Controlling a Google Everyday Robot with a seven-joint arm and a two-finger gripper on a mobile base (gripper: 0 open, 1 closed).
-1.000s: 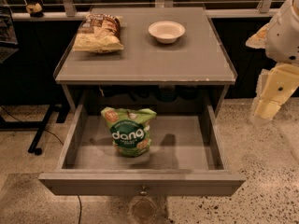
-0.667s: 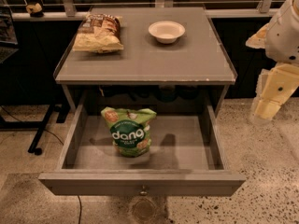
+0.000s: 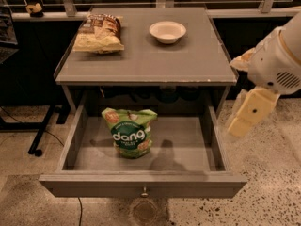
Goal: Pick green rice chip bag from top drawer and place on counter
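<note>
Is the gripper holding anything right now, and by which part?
Nothing is held. The gripper hangs outside the right wall of the top drawer, while the green rice chip bag sits untouched inside it.

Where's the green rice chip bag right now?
In the camera view the green rice chip bag stands inside the open top drawer, left of centre, below the counter; the tool hangs outside the drawer's right wall.
</note>
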